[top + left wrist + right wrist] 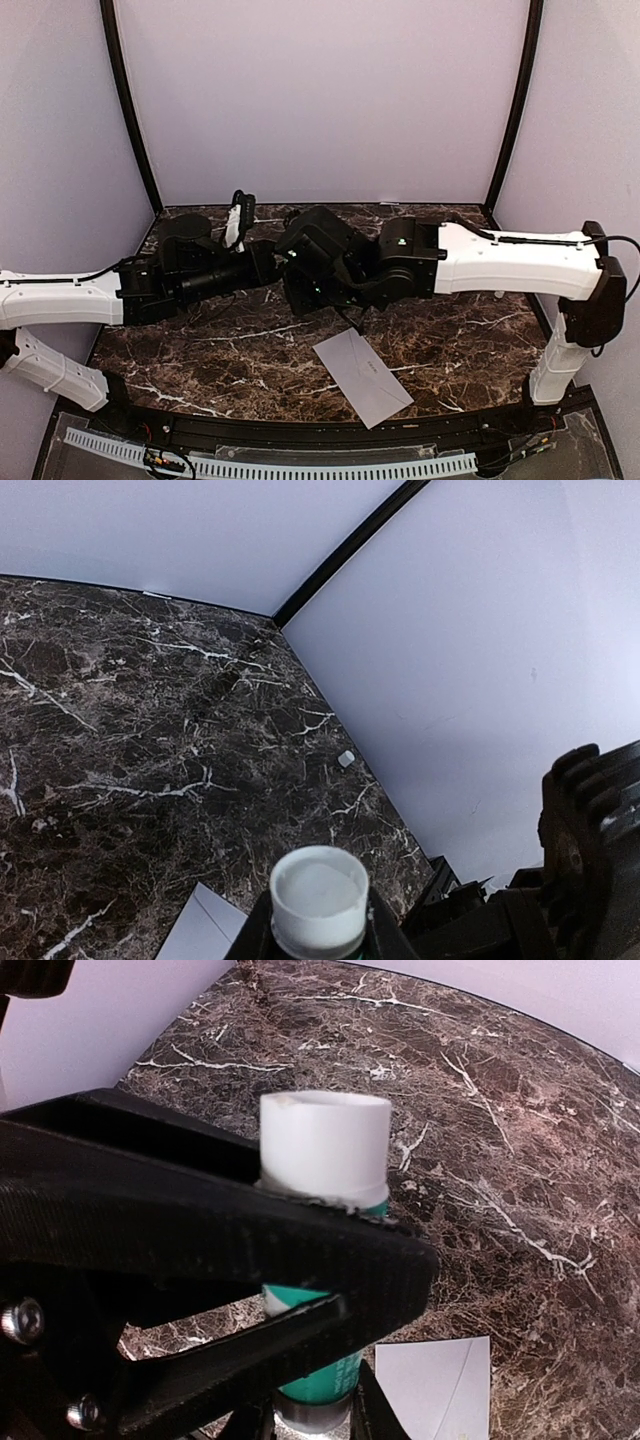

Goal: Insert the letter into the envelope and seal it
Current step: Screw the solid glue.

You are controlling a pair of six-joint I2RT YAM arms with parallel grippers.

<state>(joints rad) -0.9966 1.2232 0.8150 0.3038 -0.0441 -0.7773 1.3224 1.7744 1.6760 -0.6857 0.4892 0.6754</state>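
A glue stick (325,1150) with a white cap and a teal body stands upright in my left gripper (318,935), which is shut on it just under the cap. It shows from above in the left wrist view (318,895). My right gripper (385,1280) is at the lower end of the stick, jaws nearly together. It grips the stick. Both grippers meet above the table's middle (305,265). The grey envelope (362,376) lies flat at the front. The cream letter is not in view.
The dark marble table (230,350) is walled in by pale panels at the back and sides. A small white scrap (346,759) lies near the right wall. The envelope's corner shows under both wrists (435,1390) (200,930).
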